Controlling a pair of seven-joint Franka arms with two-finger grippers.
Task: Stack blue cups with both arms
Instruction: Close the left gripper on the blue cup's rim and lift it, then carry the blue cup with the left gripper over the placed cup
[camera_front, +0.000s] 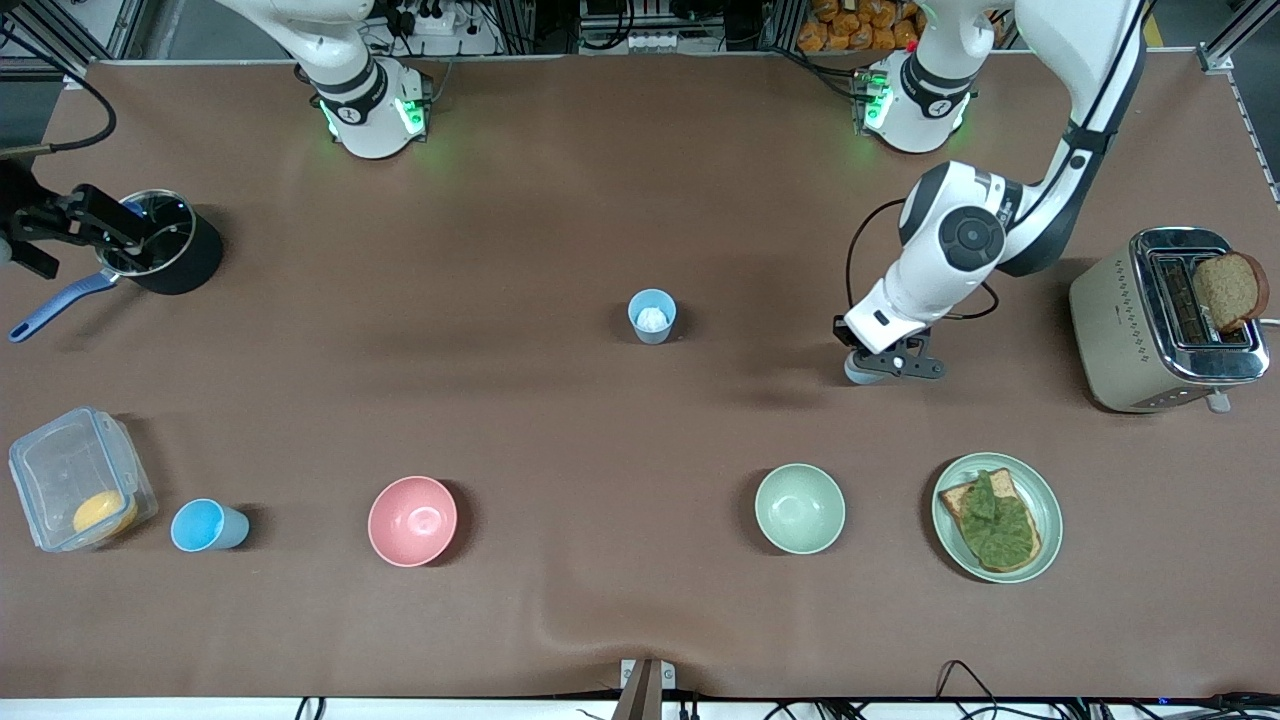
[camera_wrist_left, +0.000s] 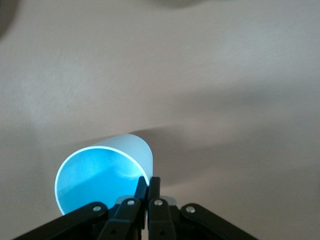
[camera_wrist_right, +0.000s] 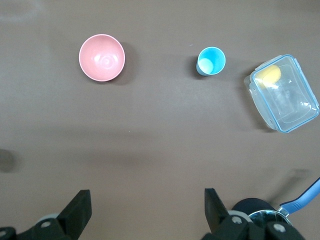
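The left gripper (camera_front: 880, 368) was low over the table (camera_front: 560, 420), toward the left arm's end and beside the toaster (camera_front: 1150, 330). Its fingers (camera_wrist_left: 141, 189) were pressed together on the rim of a blue cup (camera_wrist_left: 102, 177), which hung tilted with its mouth toward the wrist camera. The right gripper (camera_wrist_right: 145, 210) was up in the air over the black pot (camera_front: 170, 250) at the right arm's end, its fingers spread wide and holding nothing.

A grey-blue cup (camera_front: 652, 316) stood upright near the middle of the table. A brighter blue cup (camera_front: 205, 526) stood nearer to the front camera, between the clear plastic box (camera_front: 75, 480) and the pink bowl (camera_front: 412, 520). The green bowl (camera_front: 799, 508) sat beside a plate (camera_front: 1040, 490) of toast.
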